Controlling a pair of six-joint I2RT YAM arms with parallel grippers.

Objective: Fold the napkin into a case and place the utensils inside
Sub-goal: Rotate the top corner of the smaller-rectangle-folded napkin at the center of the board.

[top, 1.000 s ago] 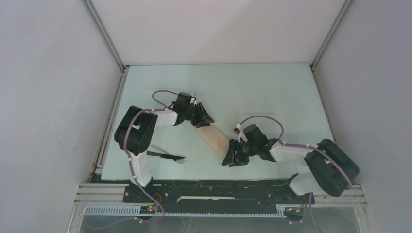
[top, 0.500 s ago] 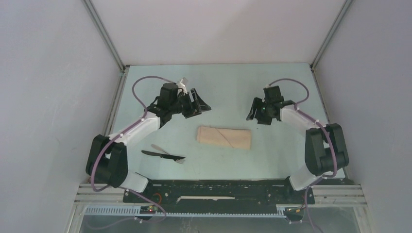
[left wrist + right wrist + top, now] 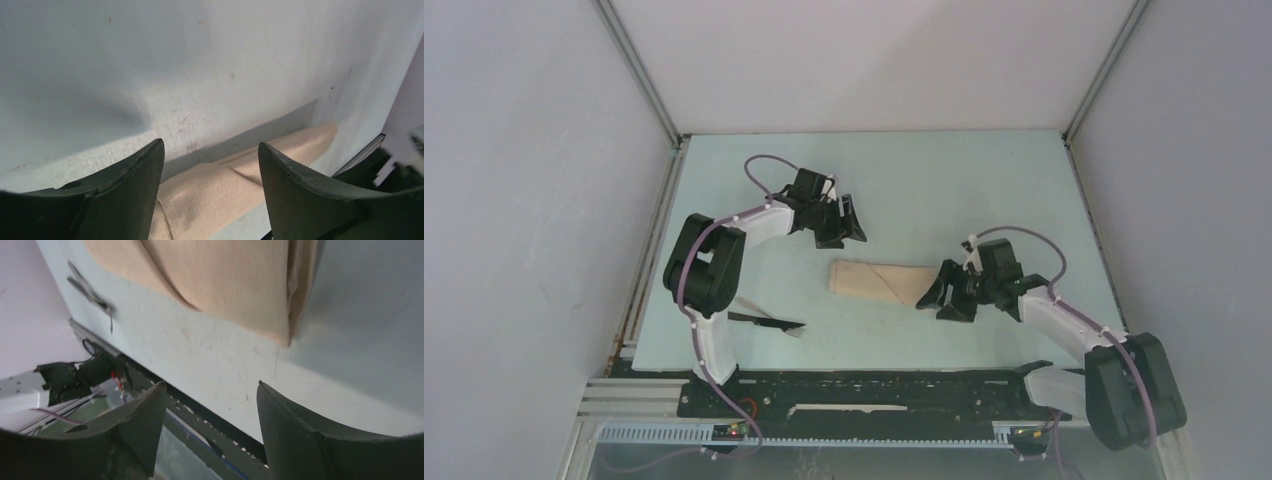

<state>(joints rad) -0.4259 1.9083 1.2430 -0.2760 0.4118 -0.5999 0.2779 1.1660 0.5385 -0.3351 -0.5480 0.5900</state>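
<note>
Two stages, as I judge it, and only the first looks done — the folding. Near the left front of the pale blue-green tabletop (image 3: 984,190) the utensils (image 3: 766,320) lie in a loose bunch, slim and dark with one paler piece among them. They are well apart from the napkin (image 3: 879,281) and not yet inside anything. Next along, the left end effector (image 3: 848,222) hovers just beyond the napkin's far left corner, fingers spread with nothing between them. The napkin rests mid-tabletop as a flat tan strip of layered fabric. A diagonal flap edge crosses its face, the weave looks fine and matte, and the folds look soft, not sharply creased. At its right end the right end effector (image 3: 941,296) stands spread too, empty — loading the cutlery remains.
</note>
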